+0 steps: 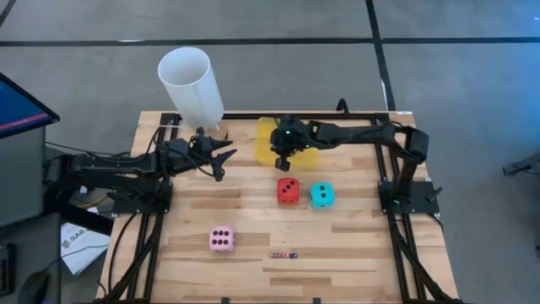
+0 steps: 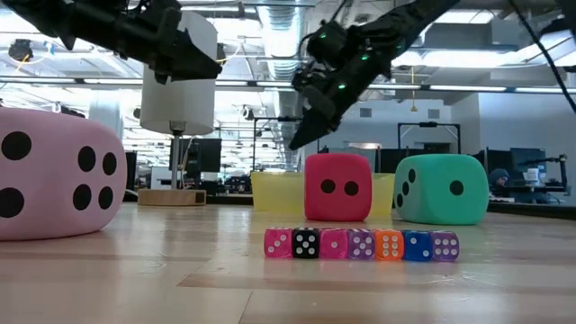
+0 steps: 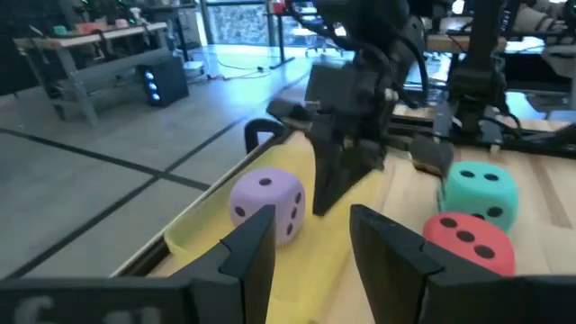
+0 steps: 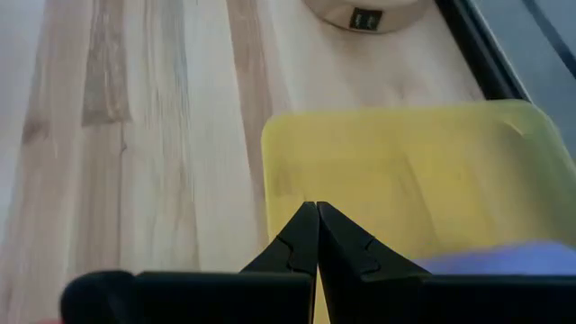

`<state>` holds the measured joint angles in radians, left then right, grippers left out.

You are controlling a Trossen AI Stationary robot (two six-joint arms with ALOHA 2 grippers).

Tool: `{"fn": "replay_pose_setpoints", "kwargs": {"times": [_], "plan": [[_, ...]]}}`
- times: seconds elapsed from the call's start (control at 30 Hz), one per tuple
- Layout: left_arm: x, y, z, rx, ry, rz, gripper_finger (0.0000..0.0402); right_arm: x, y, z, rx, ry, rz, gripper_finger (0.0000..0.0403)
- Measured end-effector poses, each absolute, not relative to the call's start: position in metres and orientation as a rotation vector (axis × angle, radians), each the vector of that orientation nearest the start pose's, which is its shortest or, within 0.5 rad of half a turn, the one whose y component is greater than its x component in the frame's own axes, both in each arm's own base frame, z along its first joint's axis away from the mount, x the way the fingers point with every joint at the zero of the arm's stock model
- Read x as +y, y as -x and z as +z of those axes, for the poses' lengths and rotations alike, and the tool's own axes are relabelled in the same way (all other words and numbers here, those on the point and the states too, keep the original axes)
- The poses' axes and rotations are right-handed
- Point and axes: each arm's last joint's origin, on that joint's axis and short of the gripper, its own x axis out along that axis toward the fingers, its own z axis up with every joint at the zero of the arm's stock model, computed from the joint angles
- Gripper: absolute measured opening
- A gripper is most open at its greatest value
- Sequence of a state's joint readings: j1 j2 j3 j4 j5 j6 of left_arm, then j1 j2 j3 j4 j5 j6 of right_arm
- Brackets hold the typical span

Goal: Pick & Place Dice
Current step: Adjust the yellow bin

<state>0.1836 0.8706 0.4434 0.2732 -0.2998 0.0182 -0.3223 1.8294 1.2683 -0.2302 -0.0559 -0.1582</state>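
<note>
The right gripper (image 1: 283, 162), fingers together, hung over the yellow tray (image 1: 267, 142) holding the purple die (image 3: 267, 203), the red die (image 1: 288, 190) just nearer; the left gripper (image 1: 221, 160), fingers apart, empty.

Four big dice: purple (image 3: 266, 205), red (image 1: 288, 190), cyan (image 1: 321, 195), pink (image 1: 222, 239).

No readable text is shown. Partial lettering is seen on a paper sheet (image 1: 80, 247) beside the table, and a small label on a wooden base (image 4: 364, 16) cannot be made out.
</note>
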Motion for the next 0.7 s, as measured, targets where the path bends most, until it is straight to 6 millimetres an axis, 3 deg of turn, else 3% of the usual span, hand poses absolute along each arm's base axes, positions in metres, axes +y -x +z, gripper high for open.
{"fn": "replay_pose_setpoints", "kwargs": {"times": [0.3,0.7], "plan": [[0.043,-0.187,0.243,0.164,-0.027,0.481,0.0134,-0.139,-0.396,0.201,0.916,0.024,-0.165,0.0000],[0.044,-0.187,0.243,0.165,-0.027,0.481,0.0132,-0.141,-0.390,0.197,0.962,-0.002,-0.117,0.0000]]}}
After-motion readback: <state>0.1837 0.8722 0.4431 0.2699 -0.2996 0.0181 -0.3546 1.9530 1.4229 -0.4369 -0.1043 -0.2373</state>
